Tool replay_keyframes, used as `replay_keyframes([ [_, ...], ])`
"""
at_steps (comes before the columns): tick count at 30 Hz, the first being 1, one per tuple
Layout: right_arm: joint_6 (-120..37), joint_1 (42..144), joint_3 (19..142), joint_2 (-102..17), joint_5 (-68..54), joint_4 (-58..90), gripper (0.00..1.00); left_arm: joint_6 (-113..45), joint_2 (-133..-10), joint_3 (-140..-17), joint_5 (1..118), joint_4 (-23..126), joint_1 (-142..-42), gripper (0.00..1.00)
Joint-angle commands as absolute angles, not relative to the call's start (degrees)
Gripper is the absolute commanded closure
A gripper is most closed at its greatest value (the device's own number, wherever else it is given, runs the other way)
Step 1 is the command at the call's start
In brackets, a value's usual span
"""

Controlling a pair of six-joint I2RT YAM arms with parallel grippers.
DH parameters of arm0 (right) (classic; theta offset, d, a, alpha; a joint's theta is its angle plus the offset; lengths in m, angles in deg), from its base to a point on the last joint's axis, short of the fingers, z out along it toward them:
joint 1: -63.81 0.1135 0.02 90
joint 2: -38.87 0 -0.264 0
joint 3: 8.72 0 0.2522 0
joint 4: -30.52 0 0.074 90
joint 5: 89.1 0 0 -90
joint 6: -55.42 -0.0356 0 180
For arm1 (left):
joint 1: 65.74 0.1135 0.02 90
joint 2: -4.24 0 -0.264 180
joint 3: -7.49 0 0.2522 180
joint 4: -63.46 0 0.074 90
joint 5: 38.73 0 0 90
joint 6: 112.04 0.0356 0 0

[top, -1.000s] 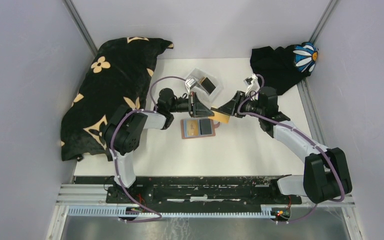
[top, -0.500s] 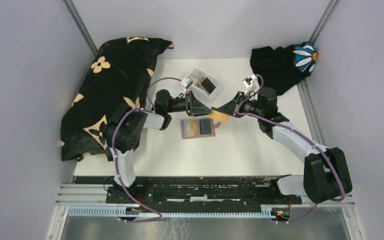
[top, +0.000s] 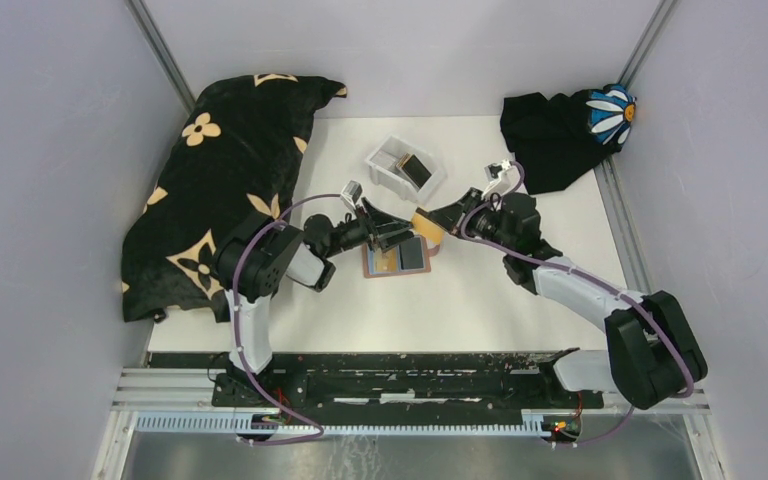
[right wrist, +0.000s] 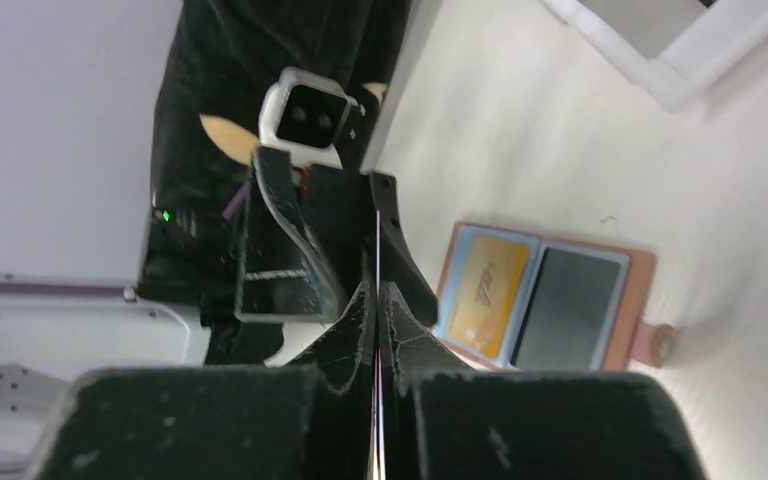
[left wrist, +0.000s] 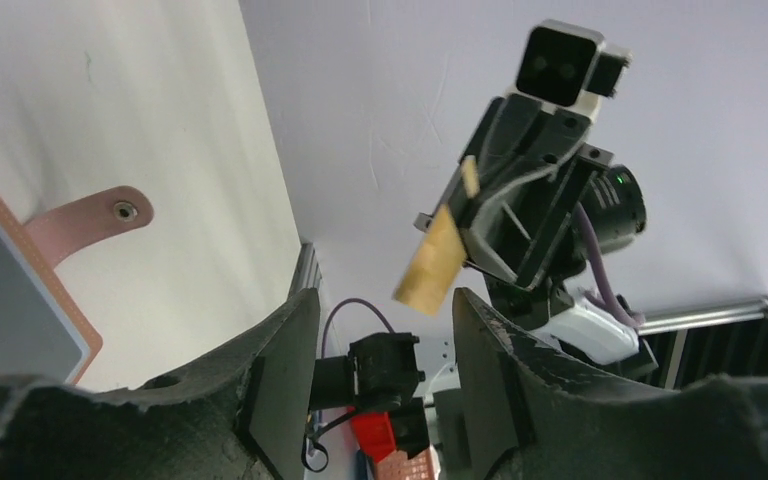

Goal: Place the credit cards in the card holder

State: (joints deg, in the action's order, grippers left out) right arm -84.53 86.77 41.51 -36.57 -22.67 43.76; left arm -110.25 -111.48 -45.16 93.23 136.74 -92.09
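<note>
A gold credit card (top: 428,222) hangs above the table, and my right gripper (top: 438,217) is shut on it; it shows edge-on as a thin line (right wrist: 377,250) between the fingers. From the left wrist view the same card (left wrist: 432,262) hangs free beyond my open left gripper (left wrist: 385,370), which holds nothing. The left gripper (top: 388,228) sits just left of the card. The tan card holder (top: 370,259) lies open below them, with a gold card (right wrist: 487,285) and a dark card (right wrist: 567,305) in its slots and its snap strap (left wrist: 90,213) flat on the table.
A white tray (top: 385,165) holding a dark card (top: 415,167) stands behind the grippers. A black flowered cloth (top: 220,170) covers the table's left side. Another dark cloth (top: 555,135) with a daisy lies at the back right.
My right gripper has shut on the gold card. My left gripper has let go of it and opened.
</note>
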Motion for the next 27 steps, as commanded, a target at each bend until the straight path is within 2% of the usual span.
replay_keyframes([
  [1,-88.45,91.18,41.01,-36.93,-9.66,55.2,0.99,-108.27,-109.86,-42.99,86.5,147.34,-93.01,0.39],
  [6,-90.2,94.7,42.34,-41.03,-6.08,58.56,0.99,-106.92,-109.32,-42.8,82.52,146.75,-93.72,0.34],
  [12,-90.02,96.5,43.5,-42.84,-4.5,59.05,0.99,-106.92,-109.66,-45.62,81.65,146.15,-93.88,0.36],
  [17,-89.77,96.57,44.63,-43.83,-5.01,58.78,0.99,-107.87,-110.77,-47.79,83.06,146.39,-93.87,0.54],
  [20,-89.93,96.54,45.15,-45.07,-5.19,59.08,0.99,-108.32,-111.31,-48.23,83.26,147.24,-93.87,0.72],
  [24,-90.73,96.51,45.24,-46.75,-5.09,61.25,0.99,-109.31,-111.89,-48.75,83.82,148.82,-93.83,0.9],
  [27,-90.15,96.53,45.2,-46.65,-4.2,60.83,0.99,-108.85,-111.65,-48.31,83.85,148.78,-93.57,0.95],
])
